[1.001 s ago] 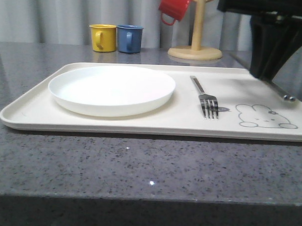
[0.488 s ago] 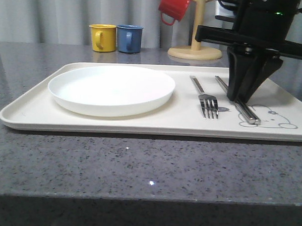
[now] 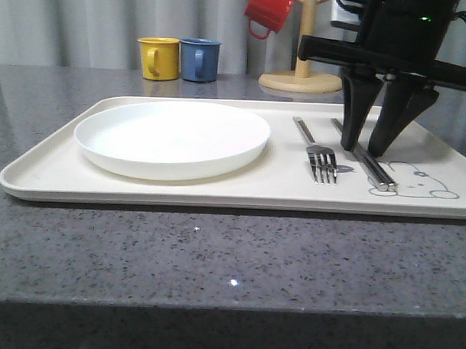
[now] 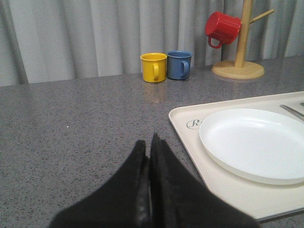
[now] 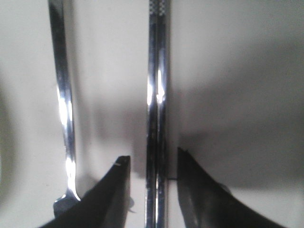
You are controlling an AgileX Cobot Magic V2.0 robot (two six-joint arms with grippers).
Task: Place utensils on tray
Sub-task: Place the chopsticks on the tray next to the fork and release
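Note:
The cream tray [image 3: 179, 189] with the rabbit drawing lies on the grey counter. A silver fork [image 3: 316, 151] rests on it to the right of the plate, tines toward me. Just right of the fork lie the metal chopsticks [image 3: 367, 161] side by side, also seen close up as chopsticks [image 5: 156, 99] beside the fork handle [image 5: 61, 95]. My right gripper [image 3: 362, 152] stands open over the chopsticks, one finger on each side with a gap to each. My left gripper [image 4: 148, 147] is shut with nothing in it, over the counter left of the tray [image 4: 190, 137].
A round white plate [image 3: 173, 136] fills the tray's left half. Yellow mug [image 3: 160, 58] and blue mug [image 3: 199, 59] stand at the back. A wooden mug tree [image 3: 302, 70] with a red mug [image 3: 268, 11] stands behind the tray.
My right gripper brought the chopsticks from the tray's right edge to beside the fork, set them down and opened. The fingers now stand apart from them.

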